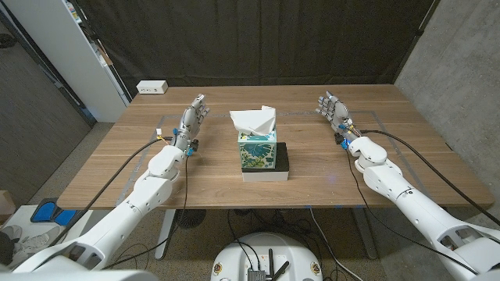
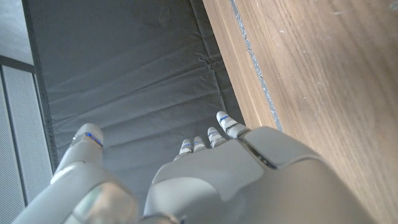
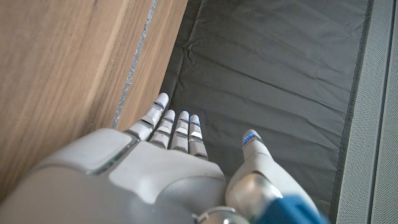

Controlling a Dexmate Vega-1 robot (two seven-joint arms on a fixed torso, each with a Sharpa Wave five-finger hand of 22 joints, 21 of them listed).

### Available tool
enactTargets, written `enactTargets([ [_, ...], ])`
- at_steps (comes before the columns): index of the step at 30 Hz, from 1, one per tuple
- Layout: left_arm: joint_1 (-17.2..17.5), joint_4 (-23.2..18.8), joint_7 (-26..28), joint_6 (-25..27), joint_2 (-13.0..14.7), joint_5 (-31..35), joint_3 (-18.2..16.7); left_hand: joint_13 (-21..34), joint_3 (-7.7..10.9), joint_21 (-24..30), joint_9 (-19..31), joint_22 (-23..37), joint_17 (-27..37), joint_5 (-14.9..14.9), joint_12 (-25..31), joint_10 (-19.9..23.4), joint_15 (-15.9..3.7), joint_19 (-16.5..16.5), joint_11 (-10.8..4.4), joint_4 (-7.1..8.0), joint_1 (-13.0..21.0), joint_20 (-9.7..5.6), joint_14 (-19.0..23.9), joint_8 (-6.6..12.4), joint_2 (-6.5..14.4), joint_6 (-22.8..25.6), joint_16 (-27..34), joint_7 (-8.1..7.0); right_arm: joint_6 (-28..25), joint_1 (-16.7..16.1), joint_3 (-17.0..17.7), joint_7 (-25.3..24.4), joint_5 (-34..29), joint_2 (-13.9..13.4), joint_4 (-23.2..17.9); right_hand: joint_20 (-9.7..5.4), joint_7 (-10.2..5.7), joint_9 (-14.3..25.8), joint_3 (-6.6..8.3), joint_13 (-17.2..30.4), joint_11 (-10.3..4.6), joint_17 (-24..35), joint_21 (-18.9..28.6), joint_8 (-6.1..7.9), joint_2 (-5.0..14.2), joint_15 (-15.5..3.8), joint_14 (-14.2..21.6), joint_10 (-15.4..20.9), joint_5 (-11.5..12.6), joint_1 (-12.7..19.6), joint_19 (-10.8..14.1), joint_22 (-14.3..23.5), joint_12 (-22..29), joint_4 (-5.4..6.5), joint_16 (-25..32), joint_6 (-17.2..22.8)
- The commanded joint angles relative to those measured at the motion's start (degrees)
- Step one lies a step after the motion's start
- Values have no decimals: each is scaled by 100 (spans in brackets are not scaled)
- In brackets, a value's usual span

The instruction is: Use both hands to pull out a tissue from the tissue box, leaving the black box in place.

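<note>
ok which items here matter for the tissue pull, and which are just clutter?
Job:
tissue box, tissue sticking out of its top
black box, under the tissue box, to stay put
left hand, open, off to one side of the boxes
right hand, open, off to the other side

Clutter:
white power strip at the table's far corner

Wooden table (image 1: 312, 187), grey tape lines on its surface; white power strip (image 1: 151, 87) at far left corner; black curtain (image 1: 258, 39) behind the far edge; white shelf unit (image 1: 86, 47) far left; blue object (image 1: 53, 212) on floor, near left
</note>
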Motion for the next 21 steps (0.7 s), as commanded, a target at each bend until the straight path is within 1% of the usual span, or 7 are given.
enactTargets([
  [1, -276, 375, -301, -549, 234, 759, 193, 52, -322, -45, 55, 16, 34, 222, -1, -1352, 30, -579, 4, -1, 429, 7, -780, 39, -186, -1998, -34, 72, -96, -15, -12, -125, -46, -17, -76, -1, 9, 31, 5, 25, -7, 9, -21, 39, 84, 1, 15, 44, 33, -62, 49, 25, 30, 41, 12, 42],
  [2, -270, 319, -237, -500, 291, 878, 218, 60, -460, -54, 60, 15, 36, 308, 23, -1473, 60, -769, 6, 5, 509, 26, -986, 69, -202, -2148, -32, 89, -112, -33, -8, -155, -58, -35, -123, 3, 15, 31, 4, 25, -6, 8, -23, 41, 82, 1, 16, 48, 33, -64, 52, 25, 31, 41, 12, 46],
  [3, -268, 311, -226, -490, 295, 884, 220, 61, -497, -63, 60, 15, 37, 331, 27, -1505, 84, -836, 13, 7, 529, 43, -994, 71, -205, -2188, -16, 102, -117, -34, -8, -158, -59, -36, -127, 7, 17, 31, 2, 25, -9, 7, -26, 41, 80, 0, 18, 58, 33, -67, 53, 25, 34, 42, 12, 47],
  [6, -238, 221, -184, -418, 360, 963, 247, 66, -709, -74, 61, 11, 36, 454, 31, -1693, 139, -1116, 136, 18, 633, 81, -1325, 92, -209, -2349, -36, 170, -140, -51, -10, -176, -68, -56, -180, 12, 21, 32, -1, 25, -4, 6, -29, 44, 77, -1, 25, 70, 33, -74, 67, 26, 38, 45, 14, 59],
  [9, -192, 167, -136, -406, 379, 990, 251, 64, -800, -69, 60, 10, 36, 503, 18, -1816, 162, -1224, 196, 25, 672, 90, -1462, 107, -205, -2379, -38, 185, -147, -64, -14, -182, -81, -71, -215, 16, 16, 32, -3, 25, -7, 5, -38, 45, 76, 6, 33, 72, 33, -79, 68, 26, 38, 47, 15, 62],
  [12, -136, 89, -80, -384, 411, 1009, 239, 63, -838, -65, 59, 9, 35, 523, 15, -1863, 168, -1260, 215, 29, 687, 57, -1504, 110, -203, -2394, -34, 188, -168, -73, -17, -174, -76, -85, -244, 14, 16, 32, -6, 24, -7, 3, -45, 46, 73, 7, 41, 75, 34, -84, 74, 26, 38, 48, 17, 68],
  [21, 81, -213, 113, -306, 519, 1063, 179, 57, -956, 0, 56, 7, 32, 590, 74, -1809, 163, -1197, 223, 35, 743, -99, -1456, 177, -196, -2283, 27, 191, -188, -139, -10, -195, -76, -122, -348, 20, 19, 32, -11, 23, -2, -3, -69, 46, 67, 10, 51, 83, 35, -95, 85, 26, 37, 49, 15, 77],
])
